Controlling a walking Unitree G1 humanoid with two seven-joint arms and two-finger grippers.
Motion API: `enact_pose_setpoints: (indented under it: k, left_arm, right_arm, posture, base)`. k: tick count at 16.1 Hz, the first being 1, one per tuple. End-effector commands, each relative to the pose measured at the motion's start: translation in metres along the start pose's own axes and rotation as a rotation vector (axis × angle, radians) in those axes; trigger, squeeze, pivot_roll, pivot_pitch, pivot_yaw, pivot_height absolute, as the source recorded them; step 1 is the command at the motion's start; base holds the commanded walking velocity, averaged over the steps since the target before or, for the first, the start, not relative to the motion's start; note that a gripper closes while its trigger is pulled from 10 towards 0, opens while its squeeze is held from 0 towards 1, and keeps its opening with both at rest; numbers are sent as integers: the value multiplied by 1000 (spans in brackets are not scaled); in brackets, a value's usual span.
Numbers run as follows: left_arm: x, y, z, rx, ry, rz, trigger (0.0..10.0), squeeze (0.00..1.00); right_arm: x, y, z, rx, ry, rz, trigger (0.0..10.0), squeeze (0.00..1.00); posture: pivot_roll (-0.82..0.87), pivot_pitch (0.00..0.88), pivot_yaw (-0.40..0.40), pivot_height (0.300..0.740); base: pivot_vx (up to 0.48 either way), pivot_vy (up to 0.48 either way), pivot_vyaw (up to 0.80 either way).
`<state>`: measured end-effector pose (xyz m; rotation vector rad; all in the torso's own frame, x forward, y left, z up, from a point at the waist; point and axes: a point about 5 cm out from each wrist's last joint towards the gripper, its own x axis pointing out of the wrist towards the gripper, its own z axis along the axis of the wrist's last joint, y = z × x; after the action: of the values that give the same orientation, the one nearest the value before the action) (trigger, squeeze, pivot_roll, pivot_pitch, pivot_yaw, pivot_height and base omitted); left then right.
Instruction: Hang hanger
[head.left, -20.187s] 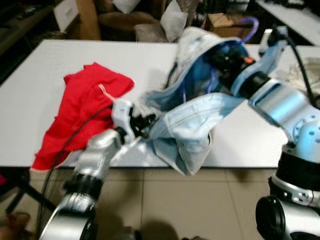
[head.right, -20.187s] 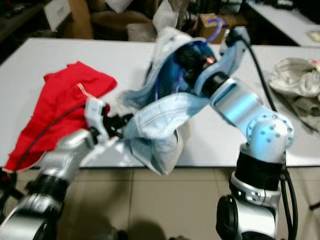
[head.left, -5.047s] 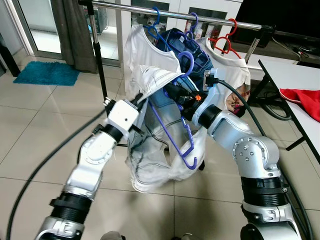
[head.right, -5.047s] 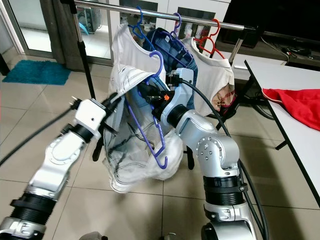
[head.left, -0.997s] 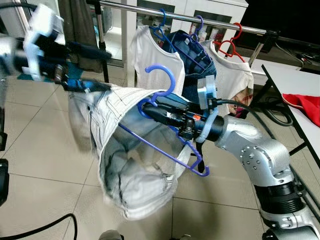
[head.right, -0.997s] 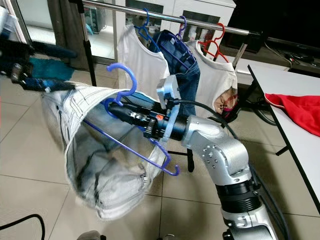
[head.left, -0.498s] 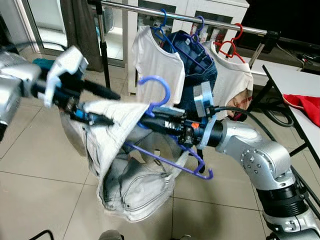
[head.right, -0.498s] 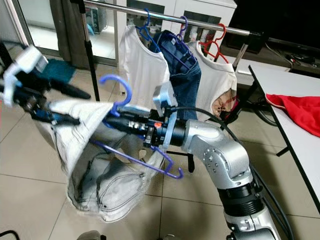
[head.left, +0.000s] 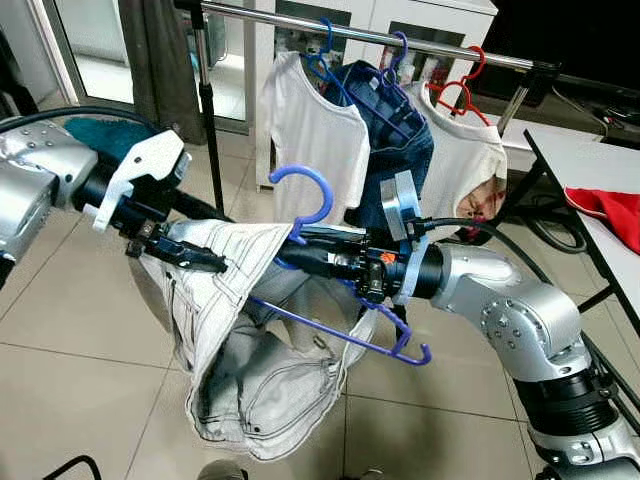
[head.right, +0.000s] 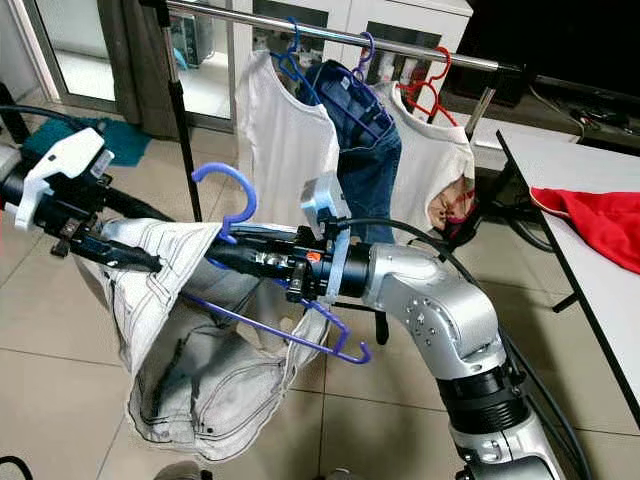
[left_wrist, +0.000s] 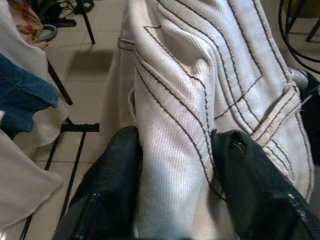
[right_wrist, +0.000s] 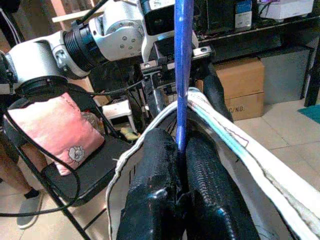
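A blue plastic hanger (head.left: 312, 196) is held by its neck in my right gripper (head.left: 296, 256), which is shut on it; in the right wrist view the blue hanger (right_wrist: 182, 60) rises from between the pinched fingers (right_wrist: 152, 190). Pale, dark-stitched jeans (head.left: 255, 380) drape over the hanger and sag toward the floor. My left gripper (head.left: 214, 263) is shut on the jeans' waistband, just left of the hanger. The left wrist view has the waistband (left_wrist: 175, 115) pinched between both black fingers (left_wrist: 115, 180). The clothes rail (head.left: 450, 50) runs behind and above.
On the rail hang a white T-shirt (head.left: 318, 135), blue jeans (head.left: 398, 135) and a white shirt on a red hanger (head.left: 468, 150). The rail's black post (head.left: 208, 110) stands at left. A white table (head.left: 590, 160) with a red cloth (head.left: 612, 208) is at right. Tiled floor lies below.
My left gripper has swung up and inward toward the hanger with the waistband, and the jeans now hang narrower and lower. The right gripper and hanger have moved down.
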<state>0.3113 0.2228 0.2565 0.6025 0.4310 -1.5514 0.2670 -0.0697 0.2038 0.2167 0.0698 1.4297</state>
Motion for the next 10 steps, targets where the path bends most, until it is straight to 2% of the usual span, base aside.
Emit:
enact_pose_setpoints:
  k: [1, 10]
  left_arm:
    - [8, -5, -11, -35, 54, -50, 0, 0]
    - [13, -6, -15, -54, 85, -63, 0, 0]
  right_arm:
    - [-1, 11, 34, -130, -113, 59, 10000, 0]
    - [0, 14, 41, -136, -137, 74, 10000, 0]
  posture:
    - [26, 0, -97, 740]
    - [22, 0, -102, 740]
  base:
    - [0, 0, 0]
    - [0, 0, 0]
